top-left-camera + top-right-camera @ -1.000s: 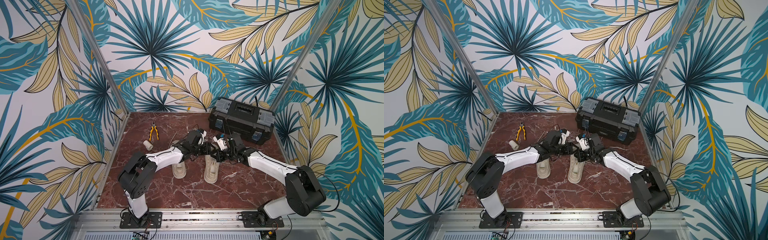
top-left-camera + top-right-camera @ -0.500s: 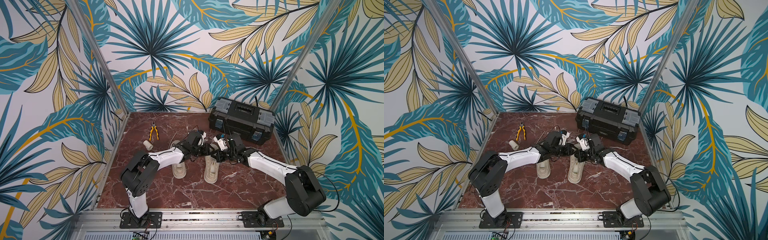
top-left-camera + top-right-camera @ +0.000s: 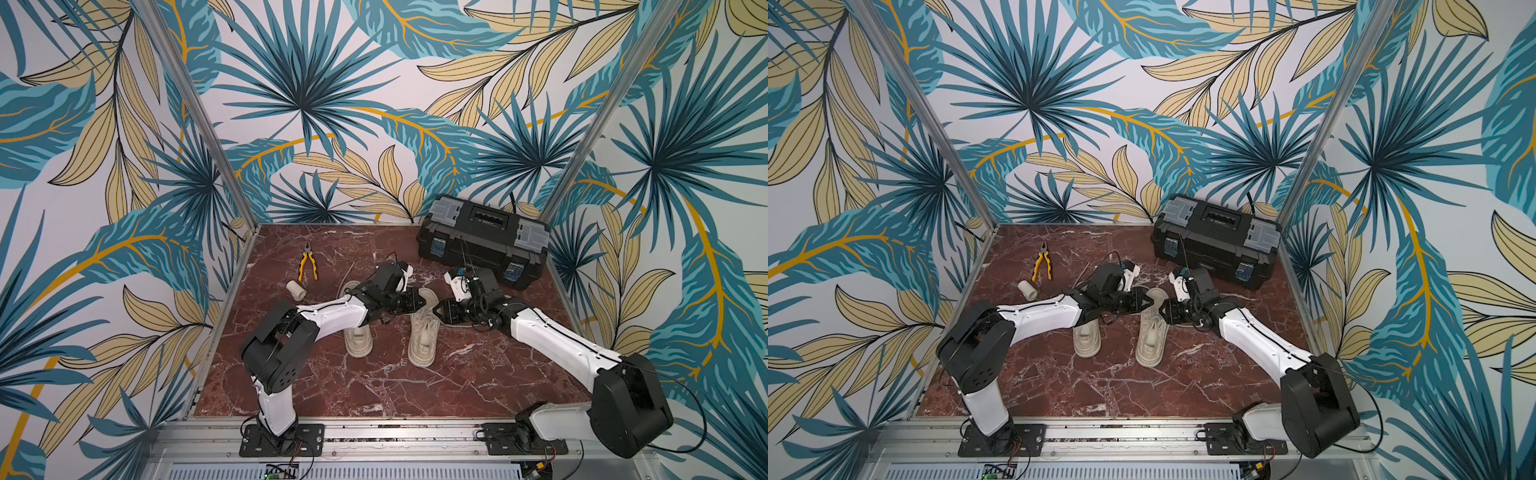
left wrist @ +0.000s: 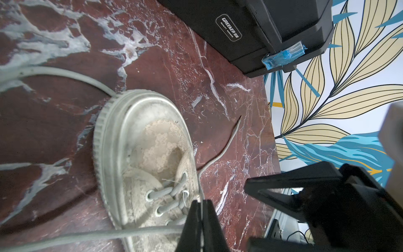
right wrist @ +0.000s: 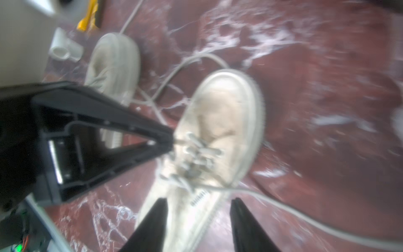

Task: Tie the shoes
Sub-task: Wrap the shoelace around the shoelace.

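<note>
beige shoes rest on marble tabletop; left claw clamps one lace, right claw open above same shoe. likely step: starting the knot; next calls for gripping the other lace.

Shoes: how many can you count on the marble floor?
2. One shoe lies on the side of the pliers; the other shoe beside it, nearer the toolbox. None seems hidden.

The shoes had worn, lacy cloth uppers and ridged rubbery soles. The table looked like glossy red marble. The toolbox was matt black plastic.
</note>
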Controlling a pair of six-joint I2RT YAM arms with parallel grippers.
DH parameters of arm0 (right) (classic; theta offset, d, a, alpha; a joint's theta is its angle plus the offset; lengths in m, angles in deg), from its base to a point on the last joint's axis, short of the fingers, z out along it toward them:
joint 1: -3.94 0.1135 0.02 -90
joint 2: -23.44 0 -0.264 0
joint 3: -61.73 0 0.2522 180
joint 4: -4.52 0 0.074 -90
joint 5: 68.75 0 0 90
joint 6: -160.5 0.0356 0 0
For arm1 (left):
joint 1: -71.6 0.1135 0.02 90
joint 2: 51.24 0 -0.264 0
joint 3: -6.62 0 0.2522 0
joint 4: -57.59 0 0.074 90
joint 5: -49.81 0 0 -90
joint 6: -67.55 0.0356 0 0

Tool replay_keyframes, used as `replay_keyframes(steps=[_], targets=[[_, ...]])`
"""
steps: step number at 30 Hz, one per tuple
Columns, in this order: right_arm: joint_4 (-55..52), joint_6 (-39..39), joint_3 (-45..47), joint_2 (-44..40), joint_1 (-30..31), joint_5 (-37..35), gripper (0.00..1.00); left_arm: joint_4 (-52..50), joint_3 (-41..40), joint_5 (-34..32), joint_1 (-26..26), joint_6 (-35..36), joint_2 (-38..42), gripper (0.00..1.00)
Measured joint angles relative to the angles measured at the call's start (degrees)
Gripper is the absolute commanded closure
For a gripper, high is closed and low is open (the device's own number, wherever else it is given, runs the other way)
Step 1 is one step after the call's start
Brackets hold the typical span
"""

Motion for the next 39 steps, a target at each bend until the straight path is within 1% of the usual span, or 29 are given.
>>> replay_keyframes(steps=[3, 7, 15, 21, 24, 27, 29, 31, 33, 34, 36, 38, 39], targets=[[-4.5, 3.0, 0.1, -2.2, -1.6, -6.6, 0.35, -0.3, -0.4, -0.1, -0.1, 0.4, 0.3, 0.98], [-8.2, 7.4, 0.3, -1.3, -3.7, -15.2, 0.35, -1.1, -0.5, -0.3, -0.5, 1.1, 1.3, 0.98], [-10.8, 15.2, -1.2, 8.3, -5.5, -28.4, 0.35, -2.6, -1.2, -1.1, -0.9, 2.3, 3.8, 0.98], [-11.0, 19.0, -2.4, 13.7, -6.4, -32.4, 0.34, -3.7, -1.2, -1.5, -0.9, 2.9, 3.8, 0.98], [-11.0, 20.1, -2.6, 15.7, -6.7, -32.8, 0.35, -3.7, -1.2, -1.5, -0.9, 3.3, 3.8, 0.98], [-10.9, 20.9, -2.7, 17.6, -7.0, -32.4, 0.38, -3.7, -1.2, -1.5, -0.9, 3.4, 3.8, 0.98], [-10.7, 21.4, -2.7, 18.7, -7.2, -31.9, 0.41, -3.7, -1.2, -1.5, -0.9, 3.6, 3.8, 0.98], [-10.3, 21.8, -2.7, 19.2, -7.4, -31.4, 0.52, -3.7, -1.2, -1.5, -0.9, 3.6, 3.8, 0.98], [-9.9, 22.2, -2.5, 19.2, -7.5, -30.8, 0.56, -3.7, -1.2, -1.5, -0.9, 3.7, 3.8, 0.98], [-9.5, 22.3, -2.4, 19.2, -7.7, -30.6, 0.6, -3.7, -1.2, -1.5, -0.9, 3.7, 3.8, 0.98], [-8.7, 22.4, -2.1, 19.1, -8.0, -30.0, 0.72, -3.8, -1.2, -1.5, -0.9, 3.7, 3.8, 0.98], [-7.8, 22.4, -1.4, 18.5, -8.5, -29.2, 0.91, -3.7, -1.2, -1.5, -0.9, 3.8, 3.9, 0.98], [-7.6, 22.2, -1.0, 18.2, -8.8, -28.9, 0.99, -3.7, -1.3, -1.5, -0.9, 3.8, 4.0, 0.98]])
